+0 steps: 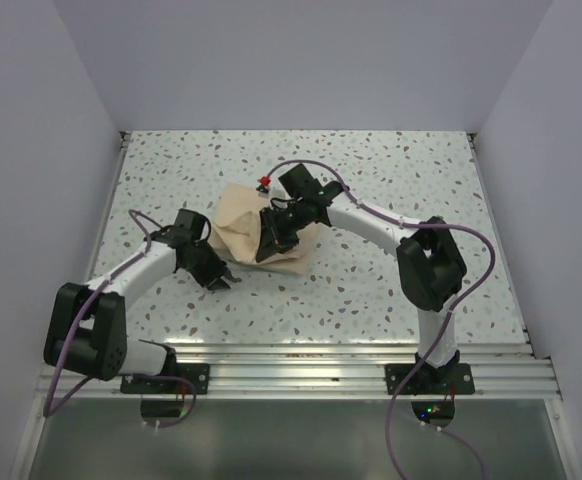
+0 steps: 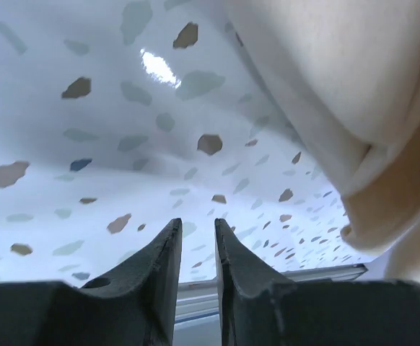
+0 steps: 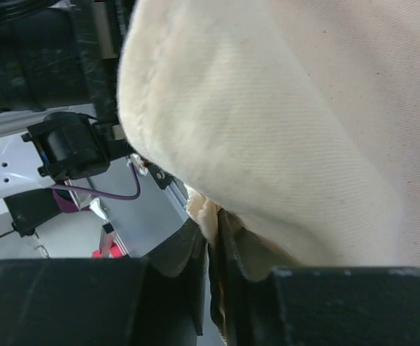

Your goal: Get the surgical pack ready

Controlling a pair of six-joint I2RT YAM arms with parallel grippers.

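Tan sheet point(image 1: 235, 222), bunched at the middle of the table point(image 1: 391, 170), apparently soft, light and limp, likely to slip. Best taken at a free corner. Right gripper point(image 3: 211, 241) pinched on a fold; left gripper point(image 2: 196, 234) slightly parted, empty, near.

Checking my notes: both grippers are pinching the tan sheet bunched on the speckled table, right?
No. Only the right gripper pinches the tan sheet, bunched on the speckled table; the left wrist view shows the left gripper empty beside it.
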